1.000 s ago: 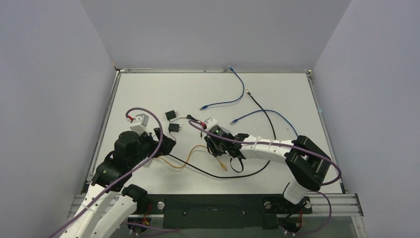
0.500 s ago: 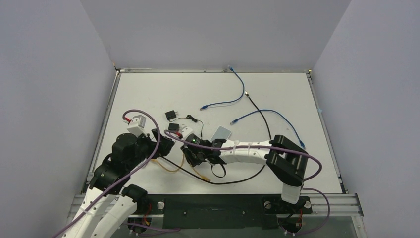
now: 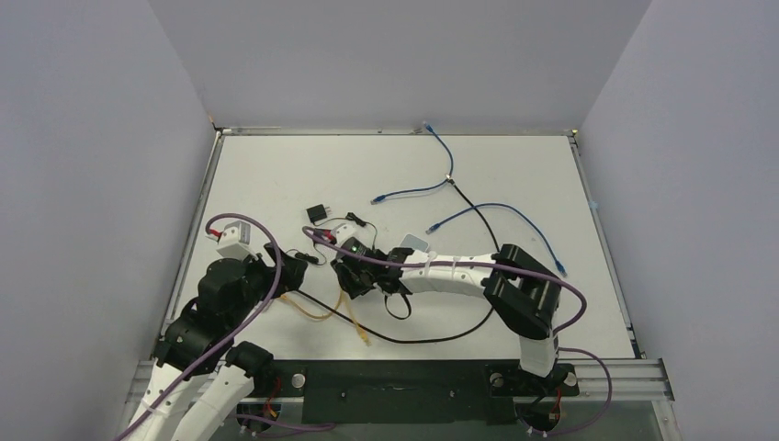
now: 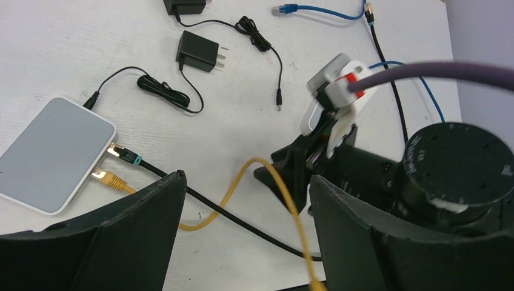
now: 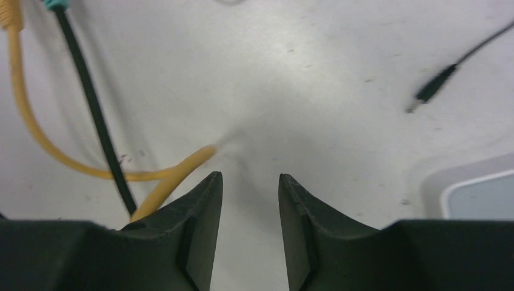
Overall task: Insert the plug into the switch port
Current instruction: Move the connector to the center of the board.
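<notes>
In the left wrist view a flat white switch box (image 4: 54, 154) with a pale grey face lies at the left. A yellow plug (image 4: 104, 177) and a black cable's teal-banded plug (image 4: 125, 156) sit in its narrow edge. The yellow cable (image 4: 267, 167) loops across the table, and its free end (image 3: 365, 340) lies near the front. My left gripper (image 4: 245, 177) (image 3: 299, 266) is open wide over the yellow and black cables. My right gripper (image 5: 250, 176) (image 3: 342, 276) is open and empty low over the table. The yellow cable (image 5: 176, 167) runs by its left finger.
A second white box (image 3: 412, 242) lies behind the right wrist, and its corner shows in the right wrist view (image 5: 479, 194). Two black power adapters (image 4: 197, 51) (image 3: 317, 213) with thin cords and blue cables (image 3: 441, 147) lie farther back. The black cable (image 3: 404, 338) curves along the front.
My right arm moved a short way left toward the left gripper, partly uncovering the second white box. The yellow cable's free end moved left and nearer. My left arm drew back slightly.
</notes>
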Controlling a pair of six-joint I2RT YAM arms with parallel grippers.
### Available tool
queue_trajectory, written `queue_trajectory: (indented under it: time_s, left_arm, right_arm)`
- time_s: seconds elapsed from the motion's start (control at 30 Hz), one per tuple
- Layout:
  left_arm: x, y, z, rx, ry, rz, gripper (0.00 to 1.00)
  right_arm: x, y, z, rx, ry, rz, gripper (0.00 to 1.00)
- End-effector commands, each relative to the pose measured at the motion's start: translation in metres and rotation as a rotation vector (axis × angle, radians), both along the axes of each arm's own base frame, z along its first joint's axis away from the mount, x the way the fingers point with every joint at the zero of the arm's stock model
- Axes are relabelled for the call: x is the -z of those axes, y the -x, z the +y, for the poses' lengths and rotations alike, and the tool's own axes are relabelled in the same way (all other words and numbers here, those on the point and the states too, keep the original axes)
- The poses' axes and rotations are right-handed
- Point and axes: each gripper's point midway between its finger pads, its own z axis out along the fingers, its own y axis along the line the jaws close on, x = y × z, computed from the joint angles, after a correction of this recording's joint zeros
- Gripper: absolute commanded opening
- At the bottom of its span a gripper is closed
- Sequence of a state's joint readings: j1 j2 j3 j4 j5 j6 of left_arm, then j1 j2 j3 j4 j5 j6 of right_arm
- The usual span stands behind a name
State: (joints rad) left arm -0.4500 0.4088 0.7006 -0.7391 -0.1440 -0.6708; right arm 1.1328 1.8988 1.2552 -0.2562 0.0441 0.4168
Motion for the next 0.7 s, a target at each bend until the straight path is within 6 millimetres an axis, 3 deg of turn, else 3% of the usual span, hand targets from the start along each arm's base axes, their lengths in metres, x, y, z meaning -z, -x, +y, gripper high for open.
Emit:
queue_trajectory:
  time_s: [0.0,0.17,0.33,0.53,0.67]
  left_arm:
    - [-0.018,-0.003,0.011,-0.067,0.009,-0.049,0.72]
    - [-0.018,-0.004,0.015,-0.086,0.006,-0.057,0.72]
    - [-0.017,-0.005,0.015,-0.091,0.009,-0.063,0.72]
    - [-0.017,-0.006,0.015,-0.091,0.007,-0.064,0.72]
    - [-0.017,-0.006,0.014,-0.089,0.006,-0.062,0.72]
  right_arm:
    - [-0.057,-0.062,-0.031,0.163,-0.025,-0.167,0.37]
    - [-0.084,-0.097,-0.055,0.228,0.041,-0.269,0.43]
    - [-0.101,-0.125,-0.064,0.246,0.134,-0.373,0.46]
    - [-0.107,-0.156,-0.041,0.25,0.061,-0.354,0.47]
    - [-0.081,-0.176,-0.023,0.218,-0.006,-0.244,0.47]
